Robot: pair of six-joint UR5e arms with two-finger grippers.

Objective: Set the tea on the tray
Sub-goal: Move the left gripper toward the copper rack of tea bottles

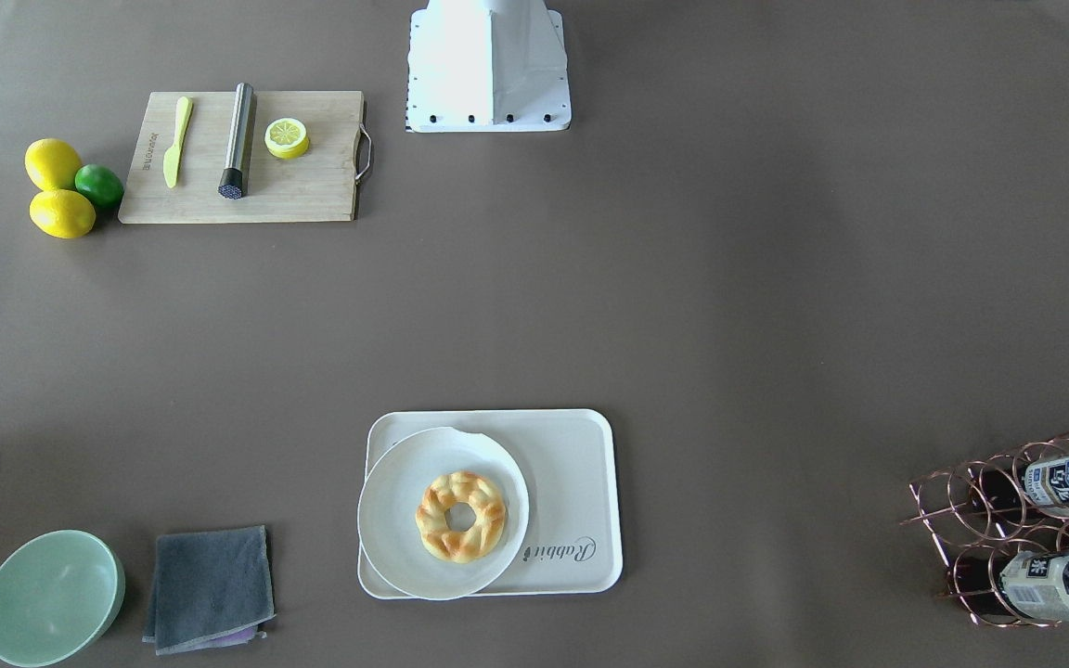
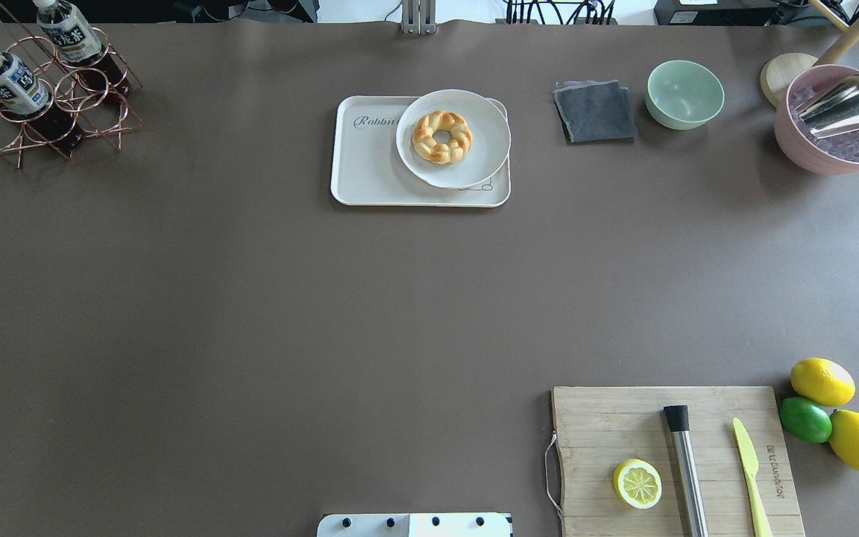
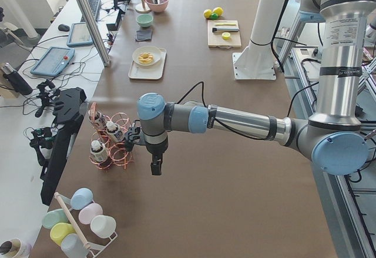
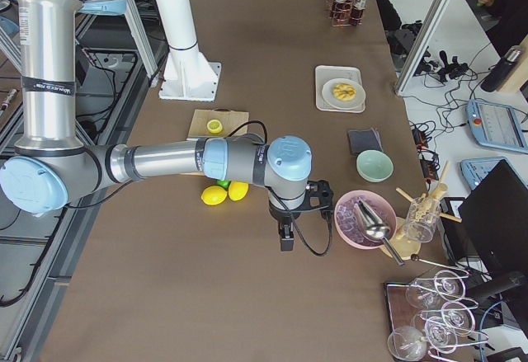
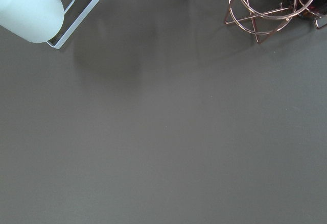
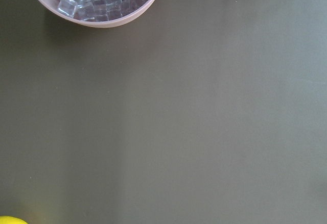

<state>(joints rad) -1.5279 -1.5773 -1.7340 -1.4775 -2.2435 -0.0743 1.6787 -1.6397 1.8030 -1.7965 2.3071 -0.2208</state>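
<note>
Three tea bottles (image 2: 8, 78) (image 2: 71, 33) lie in a copper wire rack (image 2: 42, 112) at the table's far left; two also show in the front view (image 1: 1068, 482) (image 1: 1049, 586). The cream tray (image 2: 370, 168) sits at the far middle of the table, with a round white plate (image 2: 474, 160) and a braided ring pastry on its right half. My left gripper (image 3: 155, 167) hangs above the table near the rack, seen only in the left side view; I cannot tell if it is open. My right gripper (image 4: 286, 238) hangs beside a pink bowl, seen only in the right side view; I cannot tell its state.
A wooden cutting board (image 2: 623, 425) holds a lemon half, a steel rod and a yellow knife. Two lemons and a lime (image 2: 806, 419) lie beside it. A grey cloth (image 2: 595, 112), a green bowl (image 2: 684, 93) and a pink ice bowl (image 2: 839, 123) stand at the far right. Pastel cups (image 5: 25, 9) stand near the rack.
</note>
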